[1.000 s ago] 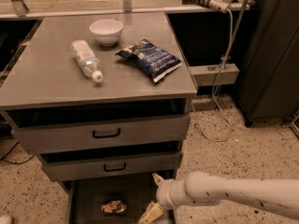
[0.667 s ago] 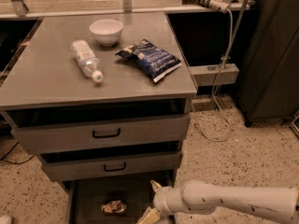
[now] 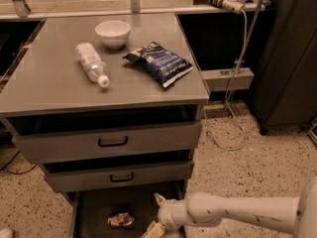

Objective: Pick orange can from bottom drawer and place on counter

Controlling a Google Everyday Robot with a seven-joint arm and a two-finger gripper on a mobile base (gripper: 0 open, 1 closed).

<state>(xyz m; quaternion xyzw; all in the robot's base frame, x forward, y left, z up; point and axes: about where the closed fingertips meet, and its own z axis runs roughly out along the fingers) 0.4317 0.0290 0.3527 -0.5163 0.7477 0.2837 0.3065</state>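
Observation:
The orange can (image 3: 121,219) lies on the dark floor of the open bottom drawer (image 3: 94,207), near its middle. It is small, shiny and creased. My gripper (image 3: 155,213) reaches in from the right on a white arm and hangs over the drawer's right part, a little right of the can and apart from it. Its two pale fingers are spread, one up and one down, with nothing between them. The counter (image 3: 49,83) is the gray top of the cabinet above.
On the counter lie a clear plastic bottle (image 3: 92,63), a white bowl (image 3: 113,32) and a blue chip bag (image 3: 158,62). Two closed gray drawer fronts (image 3: 111,143) sit above the open drawer. Cables (image 3: 233,83) hang at the right, by a dark cabinet (image 3: 287,58).
My gripper and arm have moved left, further over the open drawer and closer to the can. The can has not moved.

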